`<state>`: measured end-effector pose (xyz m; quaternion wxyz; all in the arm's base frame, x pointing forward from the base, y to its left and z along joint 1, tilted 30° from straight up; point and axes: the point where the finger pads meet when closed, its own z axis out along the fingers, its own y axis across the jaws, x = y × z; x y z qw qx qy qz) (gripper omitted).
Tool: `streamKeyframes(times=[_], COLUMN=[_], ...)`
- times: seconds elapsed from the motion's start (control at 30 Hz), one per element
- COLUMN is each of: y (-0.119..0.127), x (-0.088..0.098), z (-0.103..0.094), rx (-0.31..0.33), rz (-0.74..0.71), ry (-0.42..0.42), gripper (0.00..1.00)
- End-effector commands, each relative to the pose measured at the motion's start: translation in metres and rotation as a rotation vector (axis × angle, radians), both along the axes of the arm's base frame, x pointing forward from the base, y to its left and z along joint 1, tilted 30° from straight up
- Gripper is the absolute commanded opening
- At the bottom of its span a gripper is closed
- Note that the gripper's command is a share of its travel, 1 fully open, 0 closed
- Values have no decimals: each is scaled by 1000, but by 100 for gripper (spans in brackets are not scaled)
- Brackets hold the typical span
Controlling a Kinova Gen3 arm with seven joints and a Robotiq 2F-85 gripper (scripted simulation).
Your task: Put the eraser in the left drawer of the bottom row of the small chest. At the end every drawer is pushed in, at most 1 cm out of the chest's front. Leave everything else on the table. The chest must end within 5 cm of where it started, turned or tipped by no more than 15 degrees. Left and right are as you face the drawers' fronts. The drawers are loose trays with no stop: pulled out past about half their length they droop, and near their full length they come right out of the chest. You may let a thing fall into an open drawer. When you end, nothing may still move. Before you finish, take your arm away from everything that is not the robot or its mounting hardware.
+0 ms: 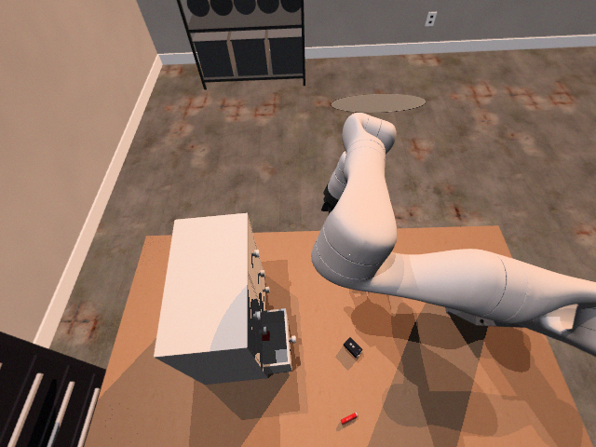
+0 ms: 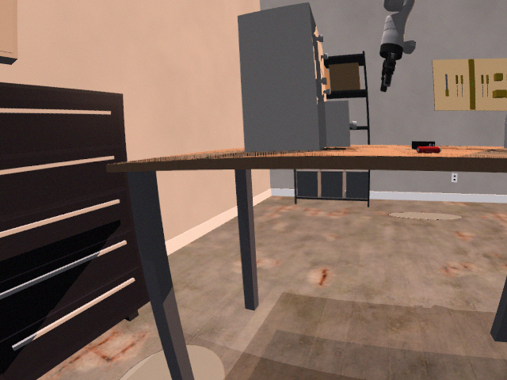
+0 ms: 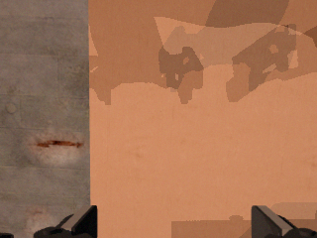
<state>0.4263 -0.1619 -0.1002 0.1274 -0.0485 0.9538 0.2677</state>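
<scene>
Open drawer (image 1: 288, 331) (image 2: 337, 123), pale block inside, seemingly

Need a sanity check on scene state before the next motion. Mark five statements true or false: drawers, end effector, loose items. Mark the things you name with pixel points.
1. A bottom-row drawer (image 1: 276, 331) (image 2: 337, 123) stands out from the chest (image 1: 207, 283) (image 2: 280, 81). True.
2. The end effector (image 1: 327, 204) (image 2: 386, 85) (image 3: 173, 222) is shut. False: it is wide open.
3. The red cylinder (image 1: 348, 417) (image 2: 428, 150) lies inside the pulled-out drawer. False: it lies on the table (image 1: 318, 385) (image 2: 368, 162) (image 3: 198, 149).
4. The black box-shaped item (image 1: 352, 346) (image 2: 423, 144) rests on the table. True.
5. The end effector is touching a drawer knob (image 1: 292, 339) (image 2: 353, 125). False: it is up in the air, away from the chest.
</scene>
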Motion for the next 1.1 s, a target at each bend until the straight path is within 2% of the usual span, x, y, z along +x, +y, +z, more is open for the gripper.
streamKeyframes(times=[0.0,0.33,1.07], y=[1,-1,-3], x=[5,5,5], z=[2,5,8], rx=[-9,-27,-44], rz=[25,77,127], ry=[12,102,188], gripper=[100,100,100])
